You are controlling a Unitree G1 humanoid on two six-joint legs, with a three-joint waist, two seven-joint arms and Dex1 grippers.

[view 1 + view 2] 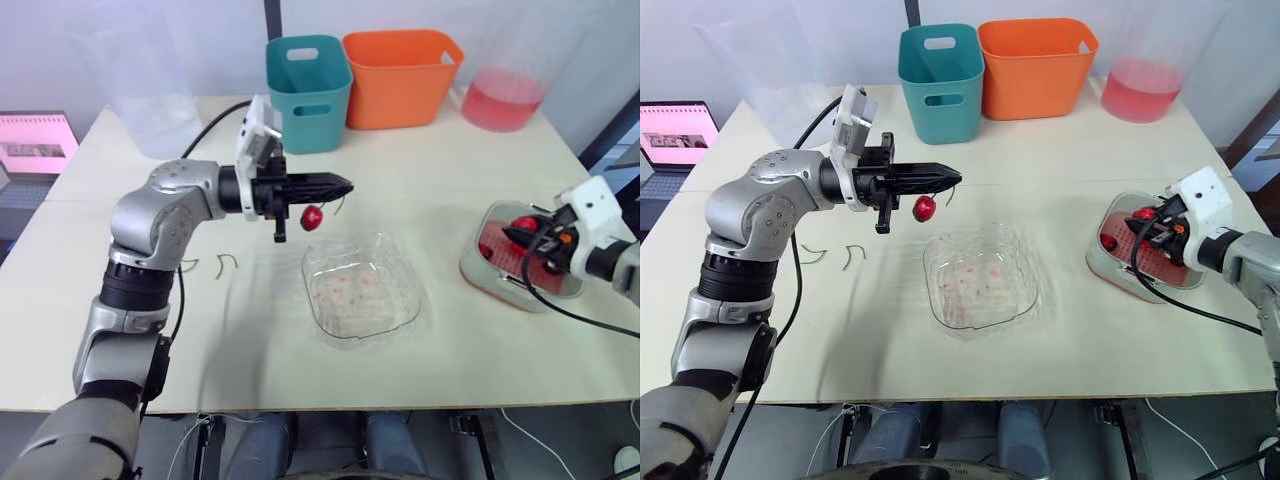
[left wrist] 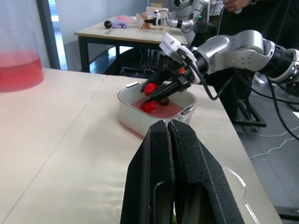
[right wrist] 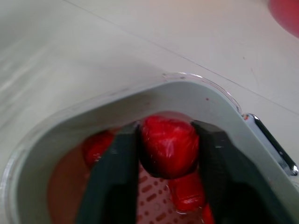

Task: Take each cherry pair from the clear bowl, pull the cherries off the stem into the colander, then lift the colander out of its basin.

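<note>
My left gripper [image 1: 338, 186] hovers above the table just behind the clear bowl [image 1: 360, 285], shut on a thin green stem. One red cherry [image 1: 312, 217] hangs from that stem. The bowl holds no fruit, only red smears. At the right, my right gripper [image 1: 514, 236] reaches into the reddish colander [image 3: 154, 193], which sits in the white basin [image 1: 478, 268]. It is shut on a red cherry [image 3: 167, 145], held just above the other cherries [image 3: 99, 145] lying in the colander.
Two bare stems [image 1: 226, 262] lie on the table left of the bowl. A teal bin [image 1: 308, 90] and an orange bin [image 1: 402, 75] stand at the back. A clear jug of red liquid [image 1: 505, 95] is at the back right, a laptop [image 1: 35, 150] off the table's left.
</note>
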